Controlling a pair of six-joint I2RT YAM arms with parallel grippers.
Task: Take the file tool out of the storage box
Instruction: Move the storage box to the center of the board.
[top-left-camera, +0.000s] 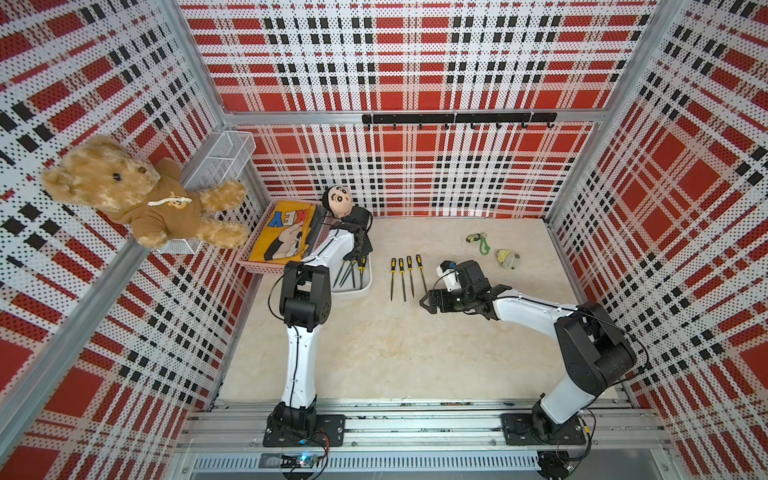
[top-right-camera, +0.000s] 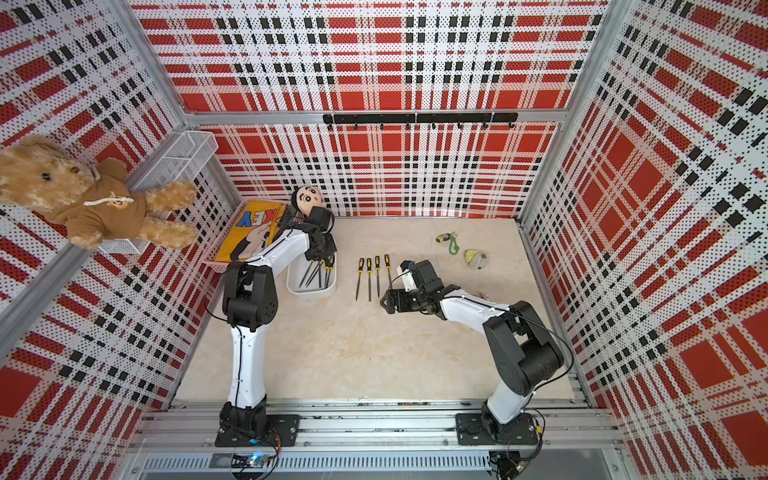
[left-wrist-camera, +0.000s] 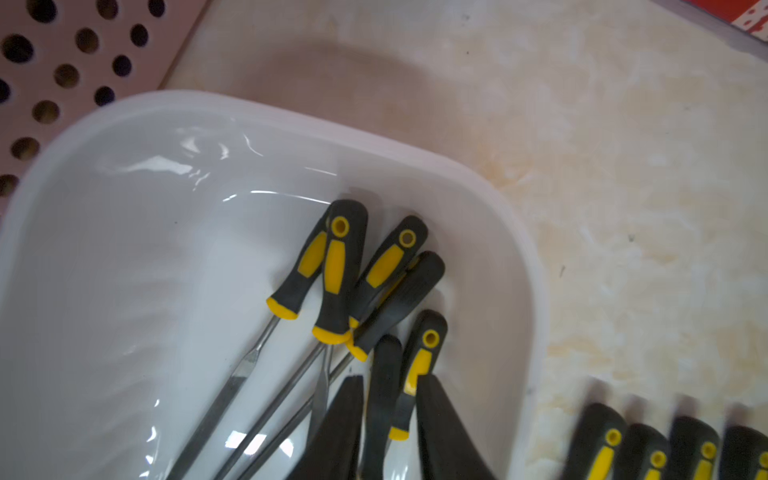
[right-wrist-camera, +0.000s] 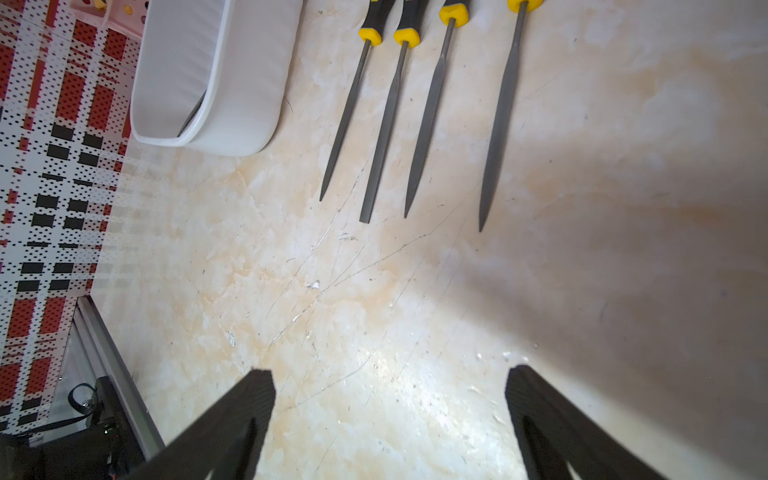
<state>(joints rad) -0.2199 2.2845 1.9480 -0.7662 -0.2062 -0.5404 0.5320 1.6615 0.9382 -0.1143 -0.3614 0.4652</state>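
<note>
Files (left-wrist-camera: 345, 270) lie heaped in the storage box (left-wrist-camera: 528, 266), which sits left of the table's (top-left-camera: 374, 353) middle, toward its far edge and just beside the pink basket (top-left-camera: 257, 268) in the far left corner. Down in the box, the left claw (left-wrist-camera: 388, 380) is narrowed about the handle of one file (left-wrist-camera: 422, 353) but has not gripped it yet. A second dark handle (left-wrist-camera: 384, 357) lies in the same gap. The risk is that both come up together, or that one slides free partway and drops. The shafts cross under the heap, so a lift could also rake the neighbours or drag the light box along.

On the left wall, the teddy bear (top-left-camera: 124, 195) and wire basket (top-left-camera: 224, 160) are clear of the work. A doll head (top-left-camera: 338, 201) rests at the far edge behind the left arm, near enough to be nudged. Right of the box, a row of four files (top-left-camera: 402, 278) lies on the table, and a swinging tip could scatter it. Near their tips the right claw (right-wrist-camera: 390, 372) hangs spread and empty over bare table, where it could crowd a set-down. A green-looped trinket (top-left-camera: 482, 245) and a yellowish lump (top-left-camera: 505, 259) sit close together toward the far right corner.
</note>
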